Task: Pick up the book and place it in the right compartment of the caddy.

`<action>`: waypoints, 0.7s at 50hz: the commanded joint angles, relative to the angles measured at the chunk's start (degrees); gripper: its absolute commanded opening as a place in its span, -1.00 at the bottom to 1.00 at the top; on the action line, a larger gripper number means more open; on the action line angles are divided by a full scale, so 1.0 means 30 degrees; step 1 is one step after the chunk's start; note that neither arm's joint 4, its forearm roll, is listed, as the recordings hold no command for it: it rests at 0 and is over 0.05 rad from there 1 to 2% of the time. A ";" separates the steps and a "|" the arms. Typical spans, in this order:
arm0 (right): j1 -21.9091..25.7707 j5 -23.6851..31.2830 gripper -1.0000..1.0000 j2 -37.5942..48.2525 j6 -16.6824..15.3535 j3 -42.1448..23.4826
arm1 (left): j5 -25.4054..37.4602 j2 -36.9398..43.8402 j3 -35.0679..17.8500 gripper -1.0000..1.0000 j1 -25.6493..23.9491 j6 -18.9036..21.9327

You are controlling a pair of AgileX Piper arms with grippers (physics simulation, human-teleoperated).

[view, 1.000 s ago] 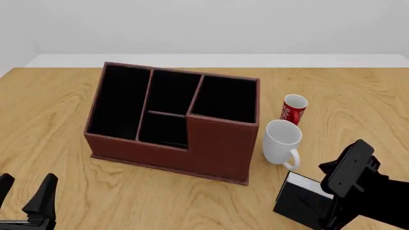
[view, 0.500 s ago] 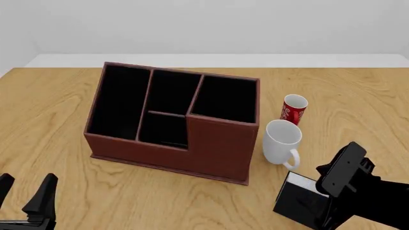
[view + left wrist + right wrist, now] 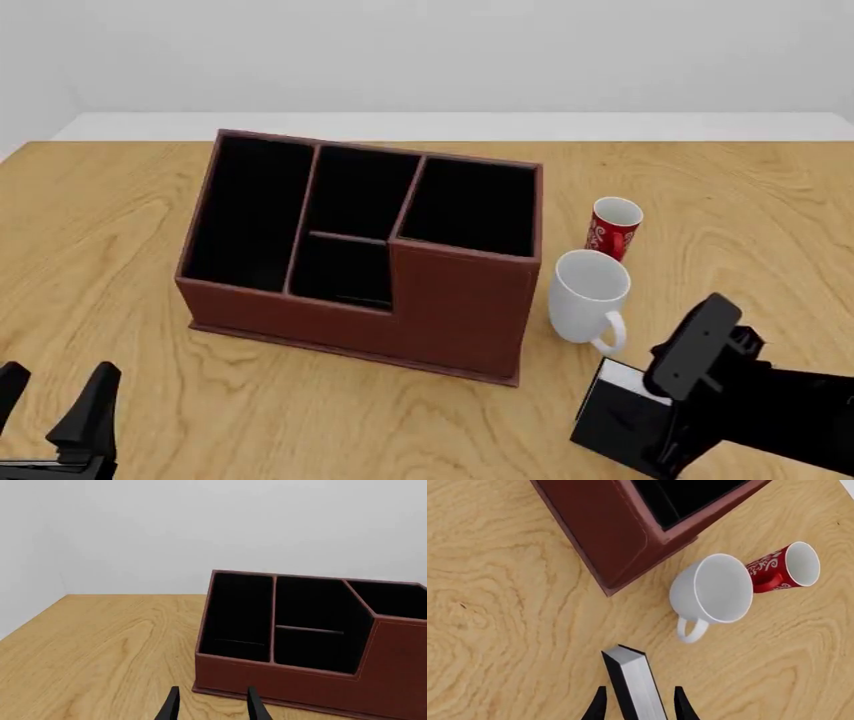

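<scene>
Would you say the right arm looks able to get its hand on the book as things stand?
Probably yes. The right hand already straddles the upright book, one finger on each side, with nothing between them. The white mug stands apart beyond the book, out of the way. The fingers have not closed on it yet.

Black book (image 3: 617, 425) with white page edges stands upright on its edge near the table's front right, apart from the reddish-brown caddy (image 3: 454, 310). Its right compartment (image 3: 470, 208), black-lined, tallest front wall, holds nothing.
</scene>
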 commanded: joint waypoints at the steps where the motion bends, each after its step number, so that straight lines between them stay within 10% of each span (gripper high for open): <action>1: 0.0093 -0.0770 1.00 0.0727 0.0167 0.0363 | 0.0000 0.0000 0.0000 1.00 0.0000 0.0000; 34: -0.0202 -0.3365 1.00 0.2821 0.0375 0.2068 | 0.0000 0.0000 0.0000 1.00 0.0000 0.0000; 35: -0.0111 -0.3160 -1.00 0.2608 0.0612 0.1978 | 0.0000 0.0000 0.0000 1.00 0.0000 0.0000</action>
